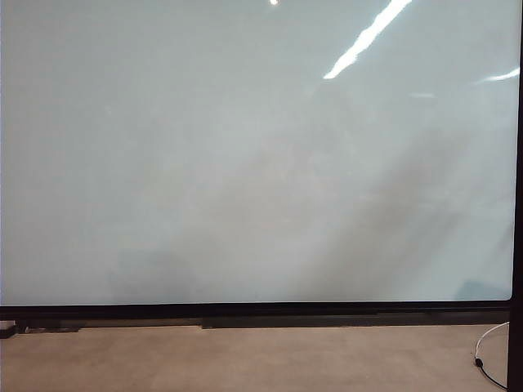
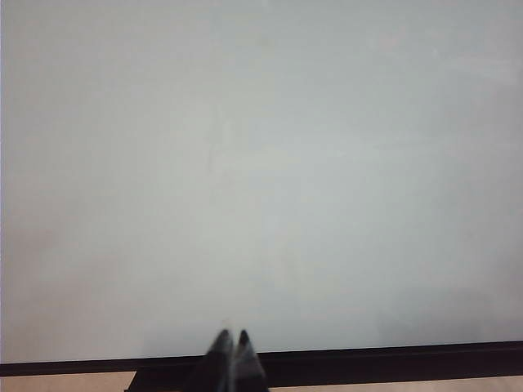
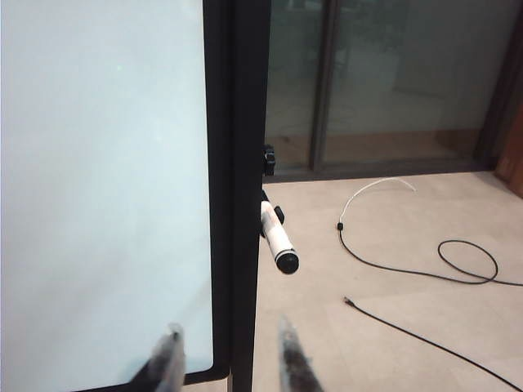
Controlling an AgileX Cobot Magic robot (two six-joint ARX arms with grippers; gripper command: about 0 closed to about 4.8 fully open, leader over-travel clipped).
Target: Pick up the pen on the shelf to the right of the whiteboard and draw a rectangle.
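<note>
The whiteboard (image 1: pixel 245 163) fills the exterior view, glossy white in a thin black frame, with no marks on it. Neither gripper shows in that view. In the right wrist view the pen (image 3: pixel 276 238), slim and white with a dark end, sticks out from a small black holder on the board's black side frame (image 3: pixel 239 196). My right gripper (image 3: pixel 230 332) is open and empty, a short way back from the pen, with one finger over the board's corner and the other over the floor. My left gripper (image 2: pixel 232 337) faces the whiteboard (image 2: pixel 261 163) near its bottom frame, fingertips together, holding nothing.
White and black cables (image 3: pixel 425 261) lie on the beige floor beyond the board's side. Dark glass doors (image 3: pixel 384 82) stand behind. A cable (image 1: pixel 486 351) also lies on the floor at the lower right of the exterior view.
</note>
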